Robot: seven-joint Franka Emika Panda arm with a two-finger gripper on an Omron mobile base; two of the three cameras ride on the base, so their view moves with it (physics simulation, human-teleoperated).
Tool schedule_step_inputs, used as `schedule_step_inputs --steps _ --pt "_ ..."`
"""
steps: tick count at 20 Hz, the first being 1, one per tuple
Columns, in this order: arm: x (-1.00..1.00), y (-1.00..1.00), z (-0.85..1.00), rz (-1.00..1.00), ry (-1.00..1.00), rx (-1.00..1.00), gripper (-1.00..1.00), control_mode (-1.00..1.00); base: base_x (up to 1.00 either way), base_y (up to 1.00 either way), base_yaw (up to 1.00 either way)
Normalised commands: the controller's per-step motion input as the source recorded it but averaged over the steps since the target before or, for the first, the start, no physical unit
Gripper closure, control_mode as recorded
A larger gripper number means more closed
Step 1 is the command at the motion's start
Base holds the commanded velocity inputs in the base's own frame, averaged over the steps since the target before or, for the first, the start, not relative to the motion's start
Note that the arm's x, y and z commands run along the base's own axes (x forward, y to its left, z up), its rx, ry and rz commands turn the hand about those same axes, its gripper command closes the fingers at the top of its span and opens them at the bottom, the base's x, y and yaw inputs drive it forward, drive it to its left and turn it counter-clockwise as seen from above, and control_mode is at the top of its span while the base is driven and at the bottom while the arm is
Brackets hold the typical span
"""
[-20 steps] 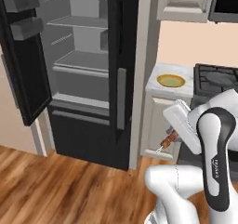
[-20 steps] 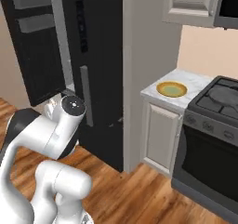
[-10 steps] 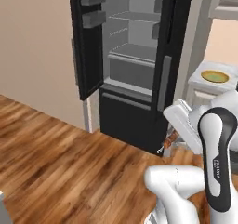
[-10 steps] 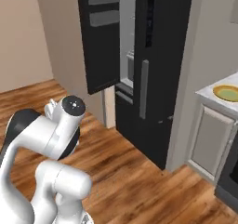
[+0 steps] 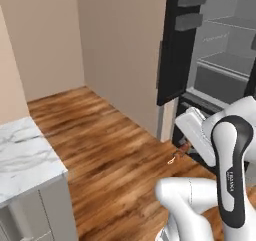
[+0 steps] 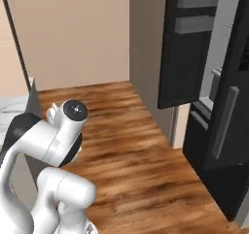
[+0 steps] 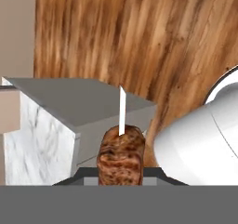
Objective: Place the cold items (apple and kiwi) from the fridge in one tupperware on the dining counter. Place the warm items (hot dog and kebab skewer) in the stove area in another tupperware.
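**Skewer in hand, base turning toward the counter**

The wood floor (image 5: 115,150) takes up most of both base views, with the open fridge (image 5: 220,60) at about two o'clock in the left base view and its dark door (image 6: 187,43) at one o'clock in the right base view. A marble-topped counter (image 5: 25,157) sits at eight o'clock in the left base view; in the hand view its grey-sided corner (image 7: 88,109) lies at nine o'clock, just beyond the food.

The gripper (image 7: 120,174) is closed on the kebab skewer (image 7: 121,155): browned meat sits at six o'clock in the hand view with the white stick pointing to twelve. In the left base view the skewer (image 5: 179,154) hangs below the hand at four o'clock.

This looks like the carrying step for a warm item. Next the base must reach the counter, a tupperware must come into sight, and the skewer be lowered into it; no tupperware can be made out yet.

Against half a second ago, the whole picture has swung: the fridge has slid to the right edge, and the counter has come in, so the camera moved, not the things. The grip is unchanged.
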Motion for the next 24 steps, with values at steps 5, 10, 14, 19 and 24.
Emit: schedule_step_inputs --steps 5,10,14,19,24 --pt "0.00 0.00 0.00 0.00 0.00 0.00 1.00 1.00 0.75 -0.34 0.58" --pt "0.00 0.00 0.00 0.00 0.00 0.00 1.00 1.00 0.98 -0.36 0.48" --pt "0.00 0.00 0.00 0.00 0.00 0.00 1.00 1.00 1.00 -0.44 0.40" --pt "0.00 0.00 0.00 0.00 0.00 0.00 1.00 1.00 1.00 -0.55 0.29" --pt "0.00 0.00 0.00 0.00 0.00 0.00 1.00 1.00 1.00 -0.58 0.21"
